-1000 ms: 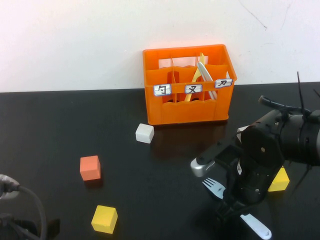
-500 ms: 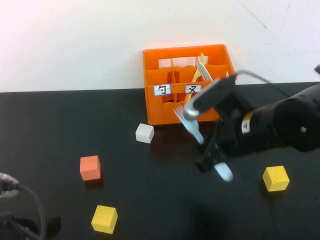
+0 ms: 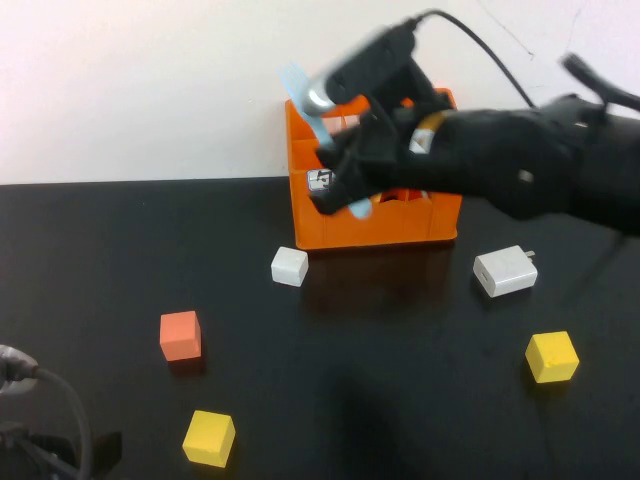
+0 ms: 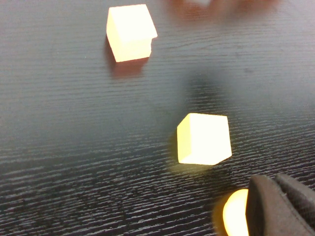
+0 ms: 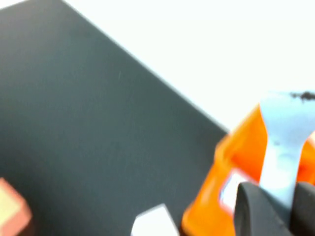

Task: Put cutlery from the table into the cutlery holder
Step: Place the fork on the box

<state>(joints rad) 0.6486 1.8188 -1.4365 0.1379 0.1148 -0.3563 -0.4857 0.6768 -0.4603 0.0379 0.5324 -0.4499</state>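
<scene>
The cutlery holder is an orange slotted crate with white labels, standing at the back of the black table. My right gripper hovers at the crate's front left corner, shut on a pale blue fork. The fork stands tilted, one end sticking up above the crate. In the right wrist view the fork rises from between the dark fingers, with the crate behind it. My arm hides what is inside the crate. My left gripper sits low over the table's front left, shut and empty.
A white cube lies in front of the crate's left corner. An orange cube and a yellow cube sit at the front left. A white charger block and another yellow cube are on the right.
My right gripper has lifted the fork off the table's front right and carried it up and back-left to the crate. The charger block has come into view. The left arm has not moved.
</scene>
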